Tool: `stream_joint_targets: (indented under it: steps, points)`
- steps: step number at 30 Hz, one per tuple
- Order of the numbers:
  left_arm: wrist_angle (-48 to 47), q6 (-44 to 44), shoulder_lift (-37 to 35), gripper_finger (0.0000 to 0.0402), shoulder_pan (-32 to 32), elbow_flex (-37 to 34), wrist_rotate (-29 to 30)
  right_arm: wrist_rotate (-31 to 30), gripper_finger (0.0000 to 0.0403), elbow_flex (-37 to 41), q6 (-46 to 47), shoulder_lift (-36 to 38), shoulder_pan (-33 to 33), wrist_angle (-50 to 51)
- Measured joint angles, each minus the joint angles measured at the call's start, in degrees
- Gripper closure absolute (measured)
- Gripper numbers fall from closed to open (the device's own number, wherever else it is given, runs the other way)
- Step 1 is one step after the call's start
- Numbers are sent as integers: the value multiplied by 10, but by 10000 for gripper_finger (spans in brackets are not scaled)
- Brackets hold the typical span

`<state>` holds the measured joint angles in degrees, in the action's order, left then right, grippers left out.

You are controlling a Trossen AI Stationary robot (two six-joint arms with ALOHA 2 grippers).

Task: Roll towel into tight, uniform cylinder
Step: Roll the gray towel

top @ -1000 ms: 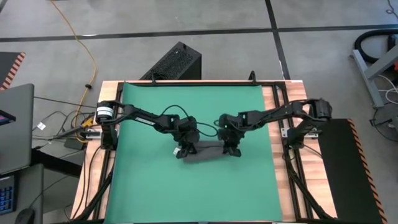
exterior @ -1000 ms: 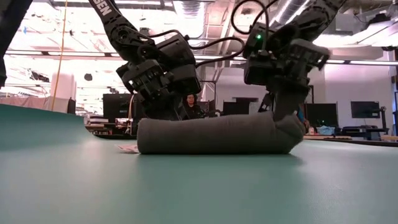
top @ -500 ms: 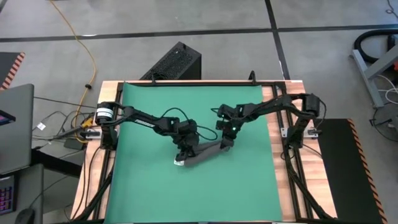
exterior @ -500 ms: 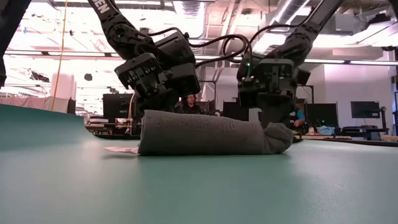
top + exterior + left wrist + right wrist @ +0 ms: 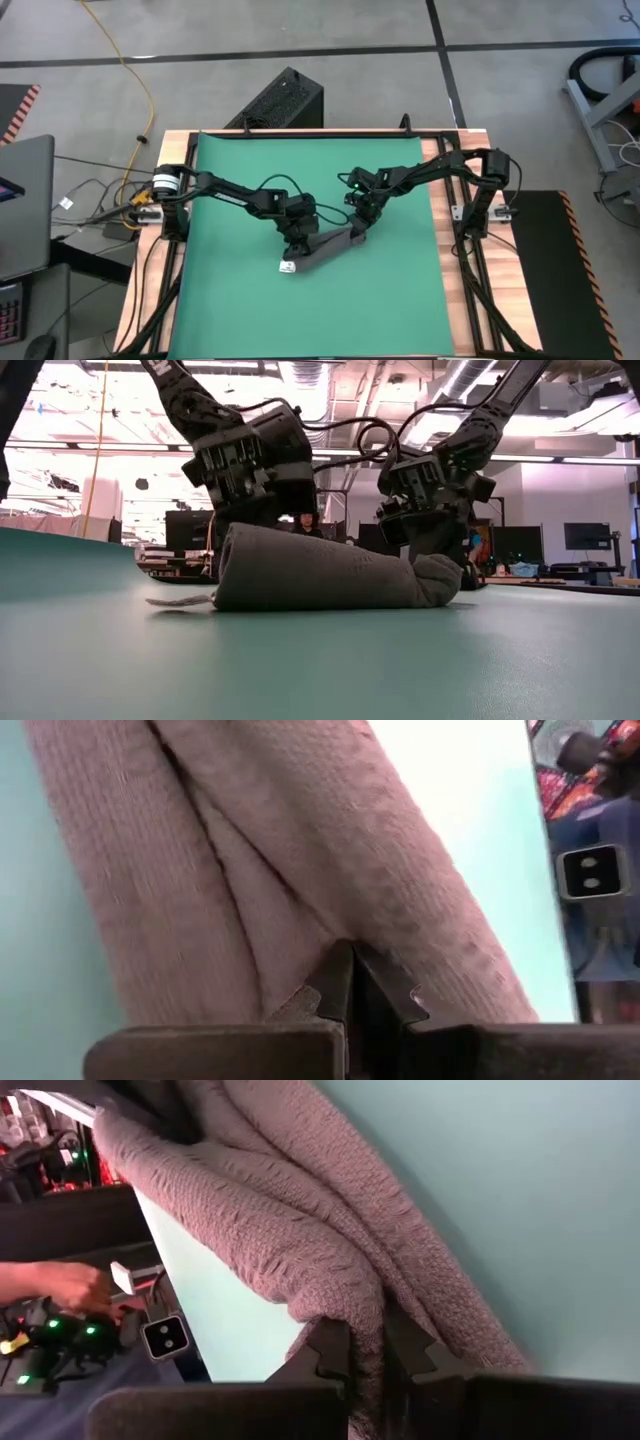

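Wooden table (image 5: 447,330) is covered by green mat (image 5: 240,180), w/ both arms reached in toward mat centre. Towel (image 5: 328,245) is seen as a dark grey roll lying diagonally near mat centre, slightly toward the front edge; in low view the towel (image 5: 320,568) rests flat on the mat, one end thick, other end tapered & bent down. White tag (image 5: 287,266) is spread on mat just beside the roll's thick end, also visible in low view (image 5: 180,601). Left gripper (image 5: 298,238) is set on the thick end; in left wrist view the fingers (image 5: 345,985) are pressed together, the tips just pressing against the cloth. Right gripper (image 5: 358,224) is at the tapered end; in right wrist view its fingers (image 5: 330,1348) are clamped on a bunch of towel fabric.
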<state>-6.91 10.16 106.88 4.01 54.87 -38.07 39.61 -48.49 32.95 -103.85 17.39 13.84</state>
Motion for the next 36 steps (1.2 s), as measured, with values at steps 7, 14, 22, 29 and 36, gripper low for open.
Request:
stream_joint_targets:
  steps: [7, 14, 22, 29, 36]
  points:
    - [-40, 71, -79, 401, -2, -1, -14, 0, 373, 0, 17, -1, 0, 0]
    - [-39, 104, -184, 402, -37, 29, 77, -1, 373, 2, 31, -1, 0, -20]
    - [-109, -34, -181, 402, -101, 84, 285, -5, 373, 2, 29, -1, -9, -34]
    - [-145, -80, -147, 402, -105, 84, 308, -4, 373, 2, 28, -1, -8, -40]
    - [-153, -112, -148, 402, -113, 84, 340, -3, 373, 2, 21, -1, -9, -48]
